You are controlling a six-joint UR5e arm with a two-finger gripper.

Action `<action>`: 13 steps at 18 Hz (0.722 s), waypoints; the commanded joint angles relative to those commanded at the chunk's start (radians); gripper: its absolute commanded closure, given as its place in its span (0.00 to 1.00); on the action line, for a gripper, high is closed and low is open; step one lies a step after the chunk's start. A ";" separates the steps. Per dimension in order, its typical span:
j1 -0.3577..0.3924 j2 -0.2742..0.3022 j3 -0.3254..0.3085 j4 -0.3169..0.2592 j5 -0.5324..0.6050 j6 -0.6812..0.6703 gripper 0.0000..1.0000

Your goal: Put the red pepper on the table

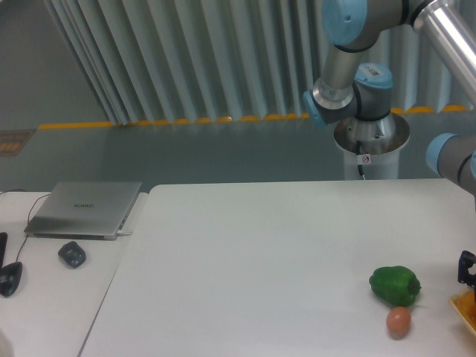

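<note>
The red pepper is out of view. The large white table (253, 260) fills the lower part of the frame. Of my gripper (468, 267) only a small dark part shows at the right edge, just above an orange object; its fingers are cut off by the frame, so I cannot tell whether it is open or shut. The arm's blue-grey joints (349, 89) rise behind the table at the upper right.
A green bell pepper (395, 285) lies at the table's right, with a small orange-pink ball (399, 321) just in front of it. An orange object (465, 306) pokes in at the right edge. A laptop (85, 209) and mouse (72, 254) sit on the smaller desk at the left.
</note>
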 joint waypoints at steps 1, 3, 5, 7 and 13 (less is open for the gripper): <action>0.000 -0.002 0.002 0.000 0.000 -0.003 0.00; 0.000 -0.006 0.003 0.000 0.002 -0.011 0.00; 0.000 -0.011 0.003 0.000 0.002 -0.015 0.00; 0.000 -0.014 0.003 0.000 0.002 -0.025 0.00; 0.000 -0.020 0.005 0.000 0.003 -0.051 0.00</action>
